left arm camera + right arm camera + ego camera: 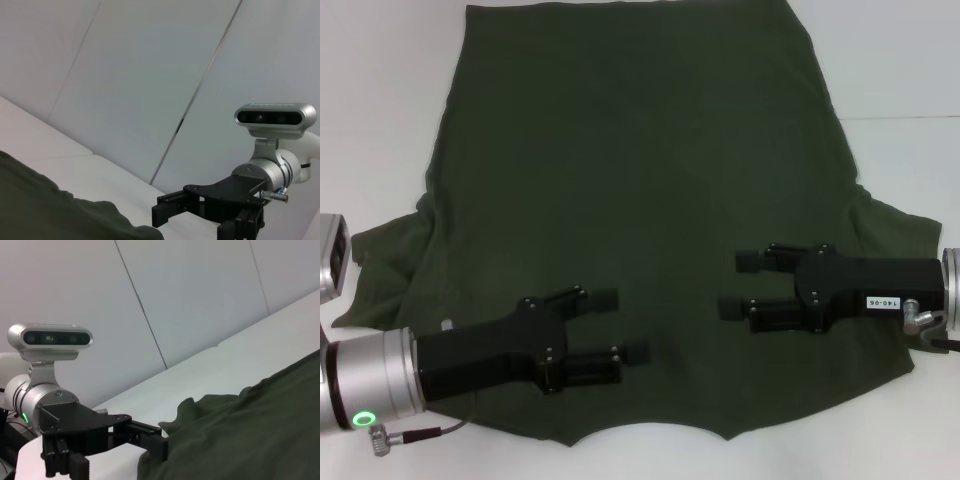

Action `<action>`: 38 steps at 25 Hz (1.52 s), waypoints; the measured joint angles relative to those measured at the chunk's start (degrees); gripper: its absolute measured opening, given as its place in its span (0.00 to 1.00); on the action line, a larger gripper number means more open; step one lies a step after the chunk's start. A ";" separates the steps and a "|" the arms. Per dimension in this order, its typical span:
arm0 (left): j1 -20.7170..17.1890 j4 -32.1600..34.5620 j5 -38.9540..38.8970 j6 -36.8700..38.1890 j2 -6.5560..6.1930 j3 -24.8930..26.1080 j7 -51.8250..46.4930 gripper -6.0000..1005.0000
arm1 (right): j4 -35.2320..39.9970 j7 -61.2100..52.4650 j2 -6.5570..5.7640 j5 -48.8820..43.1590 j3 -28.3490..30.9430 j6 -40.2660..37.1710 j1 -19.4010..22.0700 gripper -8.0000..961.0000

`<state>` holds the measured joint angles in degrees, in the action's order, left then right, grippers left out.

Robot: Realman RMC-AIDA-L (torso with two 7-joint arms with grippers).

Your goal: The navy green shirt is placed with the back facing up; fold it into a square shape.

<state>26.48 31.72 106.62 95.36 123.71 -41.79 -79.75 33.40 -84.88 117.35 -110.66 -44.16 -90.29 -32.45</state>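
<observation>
The navy green shirt (640,180) lies spread flat on the white table (380,100), plain side up, with the neckline at the near edge and the hem at the far side. Both sleeves stick out to the sides. My left gripper (620,324) hovers open over the near left part of the shirt, nothing between its fingers. Over the near right part, my right gripper (740,284) is likewise open and empty. The left wrist view shows a shirt edge (45,215) and the right arm's fingers (165,210). The right wrist view shows the shirt (250,435) and the left arm's fingers (150,437).
Bare white table surrounds the shirt on the left, right and far sides. The left sleeve (380,270) is rumpled near my left arm. Pale wall panels (150,75) stand beyond the table.
</observation>
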 joint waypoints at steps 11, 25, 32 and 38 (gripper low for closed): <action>-0.35 -0.09 0.14 -0.53 -0.21 -0.11 -0.13 0.94 | 0.00 0.07 0.02 0.00 0.12 0.09 0.02 0.94; -1.26 0.15 -0.40 -5.78 -0.44 7.88 -6.03 0.94 | 0.00 -0.20 0.33 0.51 2.19 0.08 0.59 0.94; -2.13 0.15 -0.42 -10.84 -1.52 14.15 -7.35 0.94 | -0.10 -0.41 1.27 0.54 4.24 0.13 0.74 0.94; -3.82 0.04 -0.45 -19.62 -2.95 17.13 -9.94 0.94 | -0.18 -0.44 1.86 0.54 5.36 0.20 0.32 0.94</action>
<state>22.65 31.76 106.17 75.74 120.75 -24.66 -89.68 33.21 -85.32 119.20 -110.12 -38.79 -90.09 -32.13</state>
